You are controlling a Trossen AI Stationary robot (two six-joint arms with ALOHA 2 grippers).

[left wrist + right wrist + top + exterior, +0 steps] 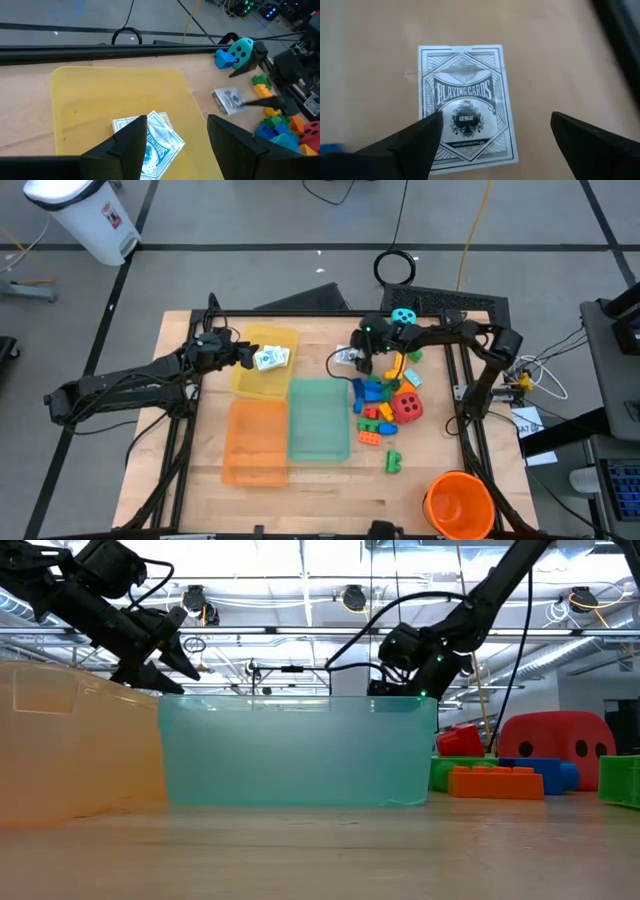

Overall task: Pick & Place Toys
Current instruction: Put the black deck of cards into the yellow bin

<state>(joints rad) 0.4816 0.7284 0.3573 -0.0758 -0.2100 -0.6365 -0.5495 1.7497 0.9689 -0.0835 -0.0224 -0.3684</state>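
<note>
Two white card packs [271, 358] lie in the yellow tray [262, 383]; they also show in the left wrist view [152, 137]. My left gripper [176, 125] is open high above the table, to the left of them. A third card pack [465, 102] lies flat on the table at the tray's right [345, 357]. My right gripper [495, 125] is open over it, one finger above its edge and one beside it on bare wood. Coloured bricks [378, 402], a red die [407, 406] and a teal die [402, 315] lie at the right.
An orange tray [254, 442] and a teal tray [318, 420] stand side by side in front of the yellow one. A big orange bucket [460, 502] stands at the near right corner. A green brick [393, 462] lies alone near the teal tray.
</note>
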